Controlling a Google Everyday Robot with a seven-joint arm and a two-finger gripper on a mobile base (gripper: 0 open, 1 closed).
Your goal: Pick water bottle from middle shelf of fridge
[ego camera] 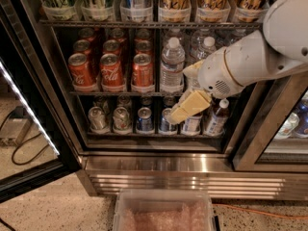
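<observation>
Fridge, one, is standing open. Middle shelf, one, is carrying the stock. Tool, one, is hovering low, just right of the left front bottle; it is released. Water bottles, at least two fronting, at least two behind. Red cans, nine. Judging this the approach: next it is needing lifting and lining up on the bottle.

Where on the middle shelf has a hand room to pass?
Red cola cans crowd the left lanes. Only a narrow dark gap separates them from the clear ribbed water bottle. The cream claw hangs lower right, before the bottom shelf.
</observation>
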